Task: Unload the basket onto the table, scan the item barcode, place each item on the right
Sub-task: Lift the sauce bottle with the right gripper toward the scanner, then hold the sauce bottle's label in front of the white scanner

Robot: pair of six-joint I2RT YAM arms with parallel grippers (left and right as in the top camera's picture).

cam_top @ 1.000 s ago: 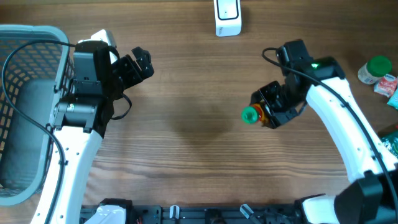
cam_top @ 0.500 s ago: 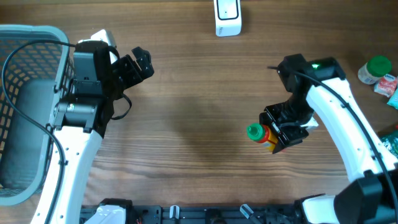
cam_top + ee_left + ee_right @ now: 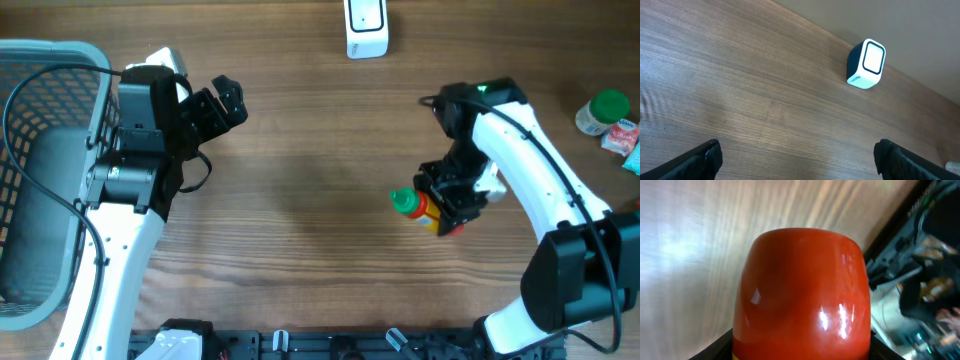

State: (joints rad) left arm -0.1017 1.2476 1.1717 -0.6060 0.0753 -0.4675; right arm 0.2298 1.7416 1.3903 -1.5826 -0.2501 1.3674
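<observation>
Wooden table (image 3: 300,200) under us; our right gripper (image 3: 447,204) pinches the bottle (image 3: 424,211) across its body, long axis flat, green cap (image 3: 403,202) jutting sideways from the jaws; scanner (image 3: 366,28) sits well beyond them; left gripper (image 3: 228,108) spread wide, empty.

The bottle (image 3: 427,212) in the black right gripper (image 3: 452,198) is glossy red-orange with a green cap and a yellow band. Beneath it, the table (image 3: 300,230) is brown wood grain. Ahead of the black left gripper (image 3: 797,152), the scanner (image 3: 866,64) is white with a dark blue side.
</observation>
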